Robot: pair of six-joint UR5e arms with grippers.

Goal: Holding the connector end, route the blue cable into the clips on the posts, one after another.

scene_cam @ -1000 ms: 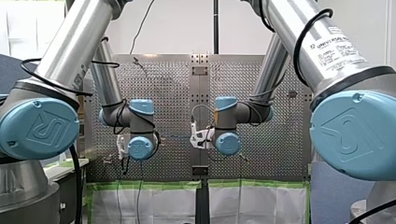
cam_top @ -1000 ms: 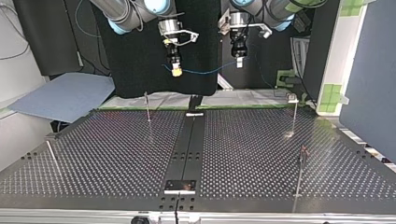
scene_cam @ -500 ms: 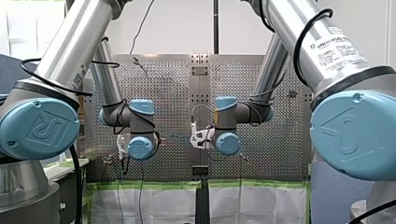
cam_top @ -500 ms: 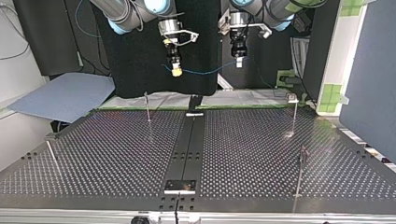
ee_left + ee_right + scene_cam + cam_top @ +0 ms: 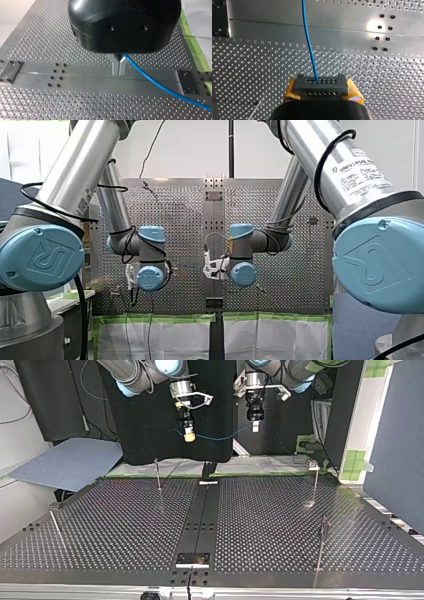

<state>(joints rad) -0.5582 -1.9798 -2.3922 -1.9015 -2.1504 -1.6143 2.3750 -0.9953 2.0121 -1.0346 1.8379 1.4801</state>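
Right wrist view: my right gripper [image 5: 322, 91] has its yellow pads [image 5: 291, 90] clamped on the grey connector [image 5: 321, 85], with the cable [image 5: 308, 45] running out ahead. My left gripper [image 5: 119, 67] pinches the cable further along, its metal fingers [image 5: 115, 66] nearly together. Both hang above the table [image 5: 125, 525], and no post [image 5: 158, 474] is threaded. Routing looks unstarted. Next, I judge, the span must be lowered onto a first clip.
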